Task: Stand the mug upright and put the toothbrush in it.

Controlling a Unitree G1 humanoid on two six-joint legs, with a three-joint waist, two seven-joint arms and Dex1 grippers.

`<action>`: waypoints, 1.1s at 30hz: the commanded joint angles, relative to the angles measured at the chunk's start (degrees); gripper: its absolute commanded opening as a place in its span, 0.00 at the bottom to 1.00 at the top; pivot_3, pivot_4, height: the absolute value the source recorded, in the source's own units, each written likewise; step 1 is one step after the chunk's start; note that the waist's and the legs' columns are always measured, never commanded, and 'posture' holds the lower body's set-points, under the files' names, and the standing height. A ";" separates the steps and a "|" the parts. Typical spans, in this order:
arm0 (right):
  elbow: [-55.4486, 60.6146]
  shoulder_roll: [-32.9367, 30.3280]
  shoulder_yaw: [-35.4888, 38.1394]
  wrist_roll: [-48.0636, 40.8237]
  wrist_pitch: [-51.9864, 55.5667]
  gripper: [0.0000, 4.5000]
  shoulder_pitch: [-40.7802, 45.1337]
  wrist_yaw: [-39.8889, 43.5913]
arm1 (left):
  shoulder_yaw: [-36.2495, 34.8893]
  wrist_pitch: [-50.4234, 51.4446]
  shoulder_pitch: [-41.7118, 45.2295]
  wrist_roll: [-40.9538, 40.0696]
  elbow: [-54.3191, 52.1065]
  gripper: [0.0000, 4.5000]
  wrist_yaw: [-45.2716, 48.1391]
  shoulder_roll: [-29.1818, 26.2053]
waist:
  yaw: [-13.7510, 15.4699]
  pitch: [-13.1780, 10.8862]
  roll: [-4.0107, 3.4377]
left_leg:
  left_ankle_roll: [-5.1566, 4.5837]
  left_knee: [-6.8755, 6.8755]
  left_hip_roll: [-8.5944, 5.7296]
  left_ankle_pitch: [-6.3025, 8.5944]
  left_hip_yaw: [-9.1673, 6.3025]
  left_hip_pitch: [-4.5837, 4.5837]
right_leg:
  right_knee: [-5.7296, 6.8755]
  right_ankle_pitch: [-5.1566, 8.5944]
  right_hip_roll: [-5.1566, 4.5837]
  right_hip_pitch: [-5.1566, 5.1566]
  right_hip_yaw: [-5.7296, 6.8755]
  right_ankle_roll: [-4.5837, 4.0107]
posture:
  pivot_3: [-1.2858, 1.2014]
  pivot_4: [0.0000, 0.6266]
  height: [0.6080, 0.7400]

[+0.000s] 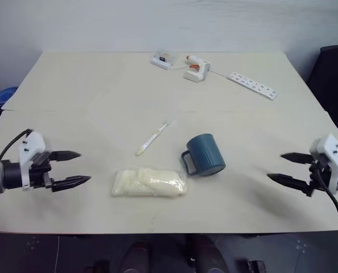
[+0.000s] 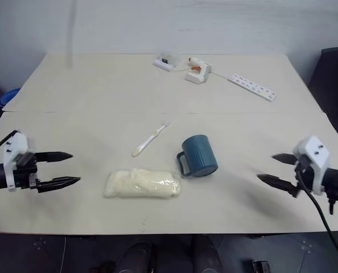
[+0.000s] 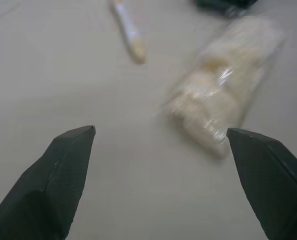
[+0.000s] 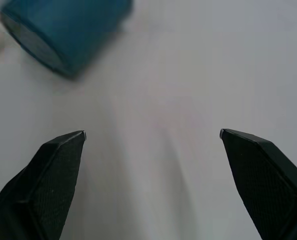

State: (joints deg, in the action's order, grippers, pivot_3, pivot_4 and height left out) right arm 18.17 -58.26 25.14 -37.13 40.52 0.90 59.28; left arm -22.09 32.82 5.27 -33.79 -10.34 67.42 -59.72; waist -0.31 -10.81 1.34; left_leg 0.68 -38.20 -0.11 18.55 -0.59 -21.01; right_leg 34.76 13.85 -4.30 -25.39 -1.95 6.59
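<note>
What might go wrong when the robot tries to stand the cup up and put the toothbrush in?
The mug lies on its side, so it might roll away when nudged. The toothbrush is thin and flat on the table, so it looks hard to pinch. The plastic bag sits close to the mug and could get bumped.

A pale, cream-coloured bench (image 1: 72, 91) carries everything, with a faint seam running across it from side to side. Near its middle the mug (image 1: 205, 154) lies on its side, its handle turned toward the robot's left. Just beside it on the robot's left lies a clear bag of pale, whitish stuff (image 1: 149, 182), and beyond that bag the toothbrush (image 1: 152, 138) lies flat and aslant, well apart from the mug. Along the far edge sit a small white box (image 1: 163, 60), a white device with an orange part (image 1: 197, 68) and a white power strip (image 1: 252, 85).
</note>
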 commanded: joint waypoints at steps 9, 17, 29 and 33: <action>15.15 16.06 -18.90 -41.25 25.59 0.79 25.91 -45.52 | 6.61 11.04 9.43 -10.43 -13.31 1.00 -0.15 -2.03 | -0.68 0.03 0.06 | 0.05 0.00 -0.08 -0.02 -0.15 0.04 | -0.01 0.03 0.06 0.00 -0.02 -0.05 | 0.52 0.24 1.00; 11.24 23.68 -28.19 -40.31 30.18 0.79 32.40 -55.55 | 9.45 6.65 8.98 -6.40 -12.84 1.00 1.10 -2.52 | -1.06 0.02 0.04 | 0.03 0.01 -0.11 -0.01 -0.22 -0.25 | -0.01 0.02 -0.06 -0.15 0.05 -0.04 | 0.52 0.24 1.00; 6.19 19.75 -54.74 -0.36 4.42 0.99 39.77 -19.85 | 3.97 3.83 6.26 -3.74 -9.31 1.00 4.05 -6.82 | -1.42 0.01 0.03 | -0.02 0.03 -0.10 0.01 -0.18 -0.16 | -0.09 0.09 0.36 -0.15 0.10 -0.16 | 0.52 0.24 1.00; 2.02 23.20 -58.57 6.33 -0.43 0.99 39.94 -14.41 | 1.94 4.22 4.57 -3.99 -10.05 1.00 3.86 -7.56 | -1.41 0.01 0.03 | -0.02 0.02 -0.10 0.02 -0.21 -0.18 | 0.02 0.09 0.35 -0.17 0.08 -0.16 | 0.52 0.24 1.00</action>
State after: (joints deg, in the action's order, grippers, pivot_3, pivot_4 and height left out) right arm 20.47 -36.18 -33.05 -32.86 42.66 39.97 42.34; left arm -17.69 37.36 10.26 -37.79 -19.53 70.99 -66.42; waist -1.72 -10.80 1.36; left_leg 0.67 -38.18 -0.21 18.57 -0.81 -21.18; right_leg 34.84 13.94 -3.96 -25.57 -1.87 6.44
